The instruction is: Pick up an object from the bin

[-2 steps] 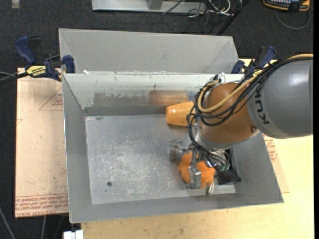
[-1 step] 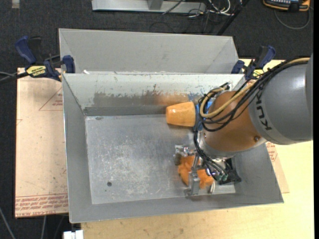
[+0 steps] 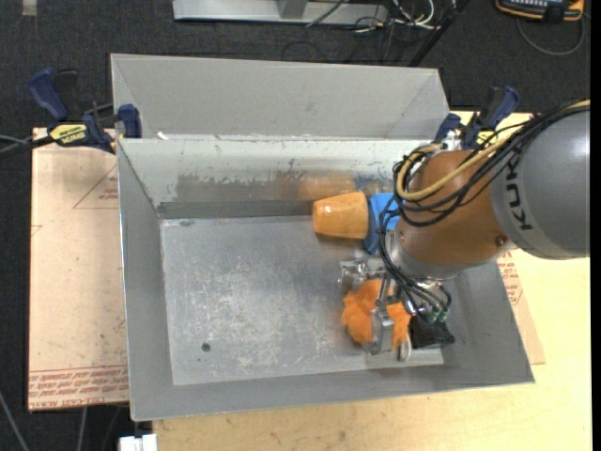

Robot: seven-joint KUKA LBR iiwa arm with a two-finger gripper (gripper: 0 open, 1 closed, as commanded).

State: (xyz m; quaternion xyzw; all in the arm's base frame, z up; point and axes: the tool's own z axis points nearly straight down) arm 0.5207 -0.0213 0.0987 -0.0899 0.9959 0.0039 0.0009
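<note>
My gripper (image 3: 390, 336) is down in the bin's front right corner, low over the floor. Right under it lies a rounded orange lump (image 3: 360, 316), which shows on both sides of the gripper's metal tip and touches it. A small black thing with a green spot (image 3: 434, 333) lies just right of the gripper against the bin's right wall. An orange cup-shaped thing (image 3: 338, 217) lies on its side by the back wall, up and left of the gripper, with a blue thing (image 3: 380, 216) just right of it.
The arm with its orange cover reaches in from the right and hides the bin's right side. The bin's walls stand close to the gripper at the front and right. Bare grey floor spreads across the left half.
</note>
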